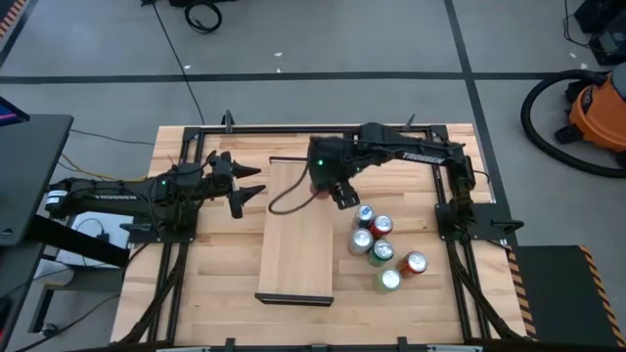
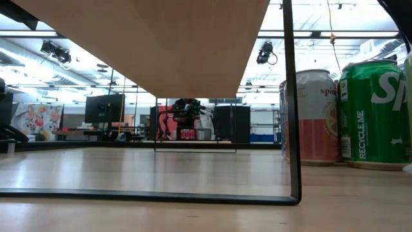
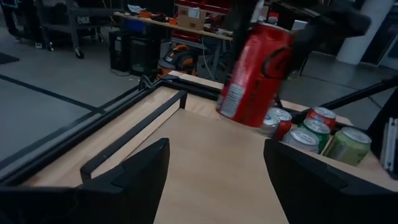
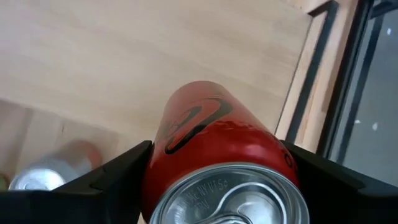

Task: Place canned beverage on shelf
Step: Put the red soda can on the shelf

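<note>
We count six cans standing on the table (image 1: 196,293) to the right of the shelf (image 1: 298,244), in a loose cluster: two red ones, two green ones, one silver one and one silver-blue can (image 1: 365,215) at the far end of the group. A seventh can, the red can (image 4: 214,140), is held between the two fingers of the right gripper (image 1: 328,188), which are spread wide around its body. In the left wrist view this red can (image 3: 255,71) hangs tilted in the air above the far end of the shelf, not touching the board. The right arm reaches from its base across the far edge of the table, with the wrist bent downward over the shelf. There is one shelf, lying lengthwise in the middle of the table. The left gripper (image 1: 249,189) has its fingers apart, holds nothing, and points toward the shelf from the left, just beside it.
</note>
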You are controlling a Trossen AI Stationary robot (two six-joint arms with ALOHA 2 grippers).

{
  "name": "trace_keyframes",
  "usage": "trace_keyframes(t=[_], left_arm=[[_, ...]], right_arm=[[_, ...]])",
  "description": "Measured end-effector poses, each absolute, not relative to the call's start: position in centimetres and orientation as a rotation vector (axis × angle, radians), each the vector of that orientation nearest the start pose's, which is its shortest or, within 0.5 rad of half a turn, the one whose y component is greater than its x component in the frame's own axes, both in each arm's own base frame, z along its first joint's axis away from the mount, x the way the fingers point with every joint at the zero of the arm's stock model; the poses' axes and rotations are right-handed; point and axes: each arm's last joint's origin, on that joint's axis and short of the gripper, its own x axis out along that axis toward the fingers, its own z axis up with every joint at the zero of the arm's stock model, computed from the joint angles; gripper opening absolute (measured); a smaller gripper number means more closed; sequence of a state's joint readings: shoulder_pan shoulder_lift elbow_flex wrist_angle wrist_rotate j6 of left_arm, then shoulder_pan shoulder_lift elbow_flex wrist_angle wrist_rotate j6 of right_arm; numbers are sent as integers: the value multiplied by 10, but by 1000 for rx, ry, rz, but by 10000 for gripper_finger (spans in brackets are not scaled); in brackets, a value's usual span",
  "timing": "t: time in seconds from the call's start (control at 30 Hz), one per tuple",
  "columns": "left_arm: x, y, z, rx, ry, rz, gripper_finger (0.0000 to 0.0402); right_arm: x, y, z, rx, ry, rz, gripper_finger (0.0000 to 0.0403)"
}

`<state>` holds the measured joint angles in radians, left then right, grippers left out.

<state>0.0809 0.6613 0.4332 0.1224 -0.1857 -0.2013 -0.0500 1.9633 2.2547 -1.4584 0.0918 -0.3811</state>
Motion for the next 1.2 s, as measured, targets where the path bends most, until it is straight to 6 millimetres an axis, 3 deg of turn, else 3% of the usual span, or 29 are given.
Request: trace_keyframes(t=[0.23, 0.4, 0.53, 0.73, 0.9, 1.2], left_arm=[[168, 9, 261, -129, 46, 167, 272], [195, 11, 258, -48, 95, 168, 272], [222, 12, 269, 35, 158, 163, 277], [260, 15, 291, 80, 270, 170, 317], [287, 17, 294, 88, 363, 167, 352], [307, 26, 290, 49, 415, 82, 385]], right_arm=[[377, -39, 387, -312, 1149, 84, 327], [380, -29, 389, -413, 1125, 109, 327], [380, -20, 389, -454, 1128, 130, 327], [380, -16, 389, -469, 1129, 139, 327], [379, -15, 389, -499, 1135, 162, 327], [380, -2, 389, -558, 1121, 207, 327]])
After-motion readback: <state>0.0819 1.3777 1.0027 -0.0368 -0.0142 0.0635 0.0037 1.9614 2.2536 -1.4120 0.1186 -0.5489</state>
